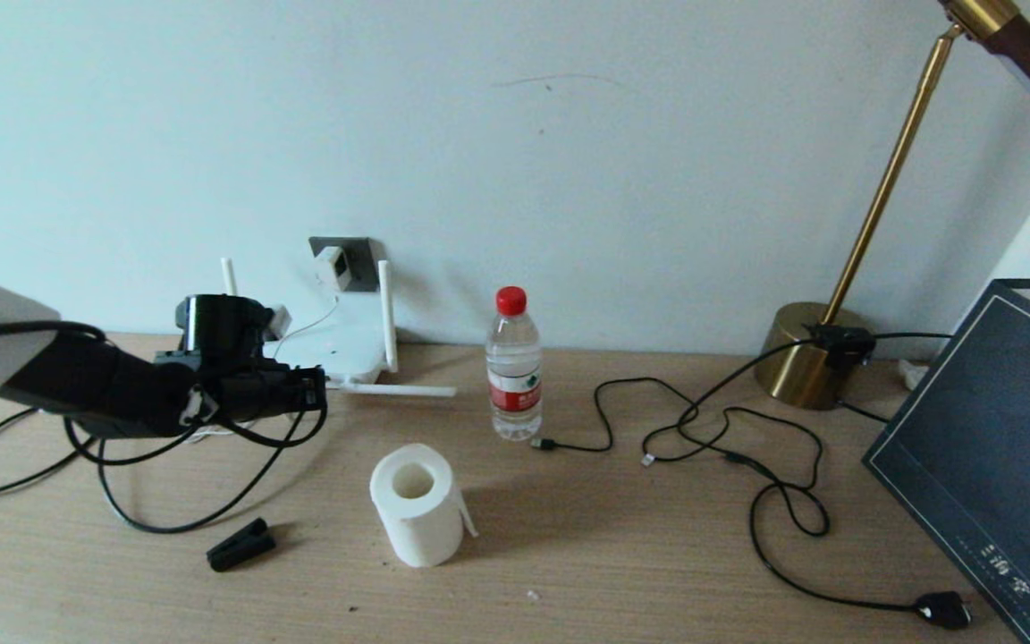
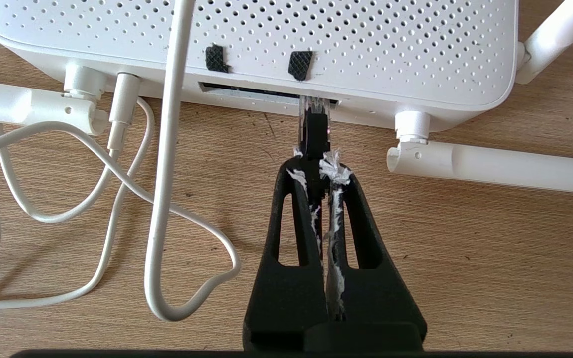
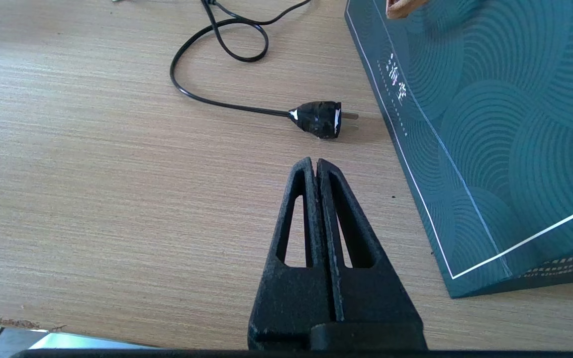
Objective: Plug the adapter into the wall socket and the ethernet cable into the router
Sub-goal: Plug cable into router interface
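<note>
Looking across the desk (image 1: 622,555), the router (image 1: 341,349) sits flat against the wall with its antennas splayed, and right above it the adapter (image 1: 333,266) is already seated in the wall socket (image 1: 363,255), thin white cord trailing down. So half the job looks done, and it's all about the port now.

Here's the danger: the ethernet cable (image 2: 313,134) has its clear clip connector right at the mouth of the dark port slot on the router's edge, seemingly only partly in. If the approach is a touch skewed, the plug could jam on the lip of the slot. And the router is a light thing sitting loose on the wood, so a hard push could simply shove it back towards the wall instead of clicking the plug home. The black cable loops hanging beneath the arm could also tug sideways on the connector.

Now the left gripper (image 2: 319,166): clenched tight, pads pinching the cable just behind the connector, scraps of white fibre stuck along the inner faces. A grip this far back could let the plug pivot.

The right gripper (image 3: 315,166) is parked well away, squeezed closed on nothing, hovering over bare wood near a black power plug (image 3: 319,119) and a dark teal bag (image 3: 490,124).
</note>
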### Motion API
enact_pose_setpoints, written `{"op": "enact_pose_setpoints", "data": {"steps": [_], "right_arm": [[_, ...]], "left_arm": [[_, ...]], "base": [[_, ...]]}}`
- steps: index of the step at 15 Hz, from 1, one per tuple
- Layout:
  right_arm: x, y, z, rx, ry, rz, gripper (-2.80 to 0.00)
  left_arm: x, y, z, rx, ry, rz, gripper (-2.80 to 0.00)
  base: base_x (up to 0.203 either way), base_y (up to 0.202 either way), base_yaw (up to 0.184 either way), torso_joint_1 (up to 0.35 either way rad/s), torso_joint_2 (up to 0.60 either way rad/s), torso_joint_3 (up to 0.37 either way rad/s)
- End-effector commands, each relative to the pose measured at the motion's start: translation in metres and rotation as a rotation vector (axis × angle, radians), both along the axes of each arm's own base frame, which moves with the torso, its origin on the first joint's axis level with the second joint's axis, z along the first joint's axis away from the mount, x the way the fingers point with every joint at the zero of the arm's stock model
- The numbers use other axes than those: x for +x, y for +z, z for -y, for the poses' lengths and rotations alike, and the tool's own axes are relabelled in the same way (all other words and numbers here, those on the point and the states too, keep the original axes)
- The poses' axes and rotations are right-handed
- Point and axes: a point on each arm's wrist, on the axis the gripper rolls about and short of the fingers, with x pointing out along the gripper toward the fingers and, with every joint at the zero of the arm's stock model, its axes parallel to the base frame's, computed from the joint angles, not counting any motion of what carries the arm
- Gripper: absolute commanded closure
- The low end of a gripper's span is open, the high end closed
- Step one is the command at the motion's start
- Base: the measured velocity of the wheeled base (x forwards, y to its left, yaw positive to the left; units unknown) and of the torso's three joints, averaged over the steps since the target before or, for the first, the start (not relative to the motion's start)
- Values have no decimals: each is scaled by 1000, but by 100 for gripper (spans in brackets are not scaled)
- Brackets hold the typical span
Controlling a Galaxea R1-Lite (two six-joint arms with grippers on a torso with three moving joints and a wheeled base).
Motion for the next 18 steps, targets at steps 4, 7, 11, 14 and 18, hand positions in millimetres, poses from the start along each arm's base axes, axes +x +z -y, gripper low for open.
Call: {"op": "enact_pose_setpoints", "data": {"steps": [4, 7, 11, 14, 18], "right_arm": [[0, 0, 0, 0, 1, -3, 0], [0, 0, 0, 0, 1, -3, 0], [0, 0, 0, -1, 1, -3, 0], [0, 0, 0, -1, 1, -3, 0], [0, 0, 0, -1, 1, -3, 0]], "left_arm": [[3, -2, 0, -1, 2, 2, 0], [6, 0, 0, 0, 1, 11, 0], [8, 2, 0, 0, 1, 15, 0], [8, 2, 0, 0, 1, 15, 0], [8, 2, 0, 0, 1, 17, 0]], "base": [[0, 0, 0, 0, 0, 0], [0, 0, 0, 0, 0, 0], [0, 0, 0, 0, 0, 0], [0, 0, 0, 0, 0, 0], [0, 0, 0, 0, 0, 0]]}}
